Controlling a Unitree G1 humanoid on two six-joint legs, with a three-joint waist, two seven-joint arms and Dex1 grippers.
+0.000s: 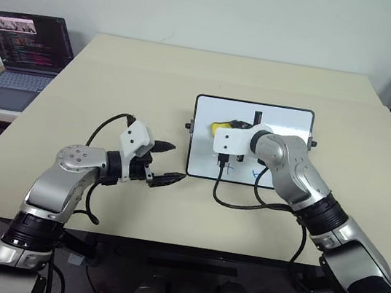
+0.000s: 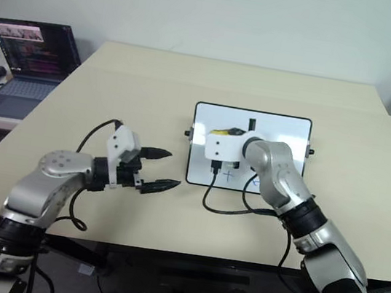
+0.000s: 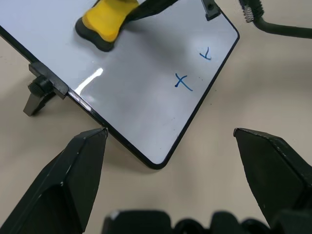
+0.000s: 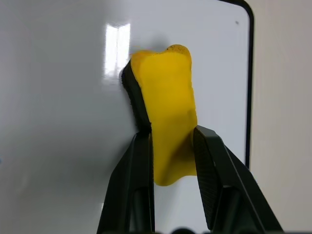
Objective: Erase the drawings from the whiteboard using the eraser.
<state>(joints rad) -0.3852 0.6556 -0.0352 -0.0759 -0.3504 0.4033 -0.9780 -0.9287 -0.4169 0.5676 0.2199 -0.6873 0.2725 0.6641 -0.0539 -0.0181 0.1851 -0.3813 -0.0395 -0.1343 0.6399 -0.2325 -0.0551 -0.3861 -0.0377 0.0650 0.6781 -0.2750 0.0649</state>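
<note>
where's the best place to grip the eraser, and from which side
Grip the eraser across its narrow yellow waist, coming end-on along its length, as the right gripper does. The body pinches in there, and this leaves the dark felt face free against the whiteboard.

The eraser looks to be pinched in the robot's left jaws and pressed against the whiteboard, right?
Not quite: the eraser is pinched in the right gripper, as the right wrist view shows, held against the whiteboard. The left gripper hangs open beside the board, holding nothing.
</note>
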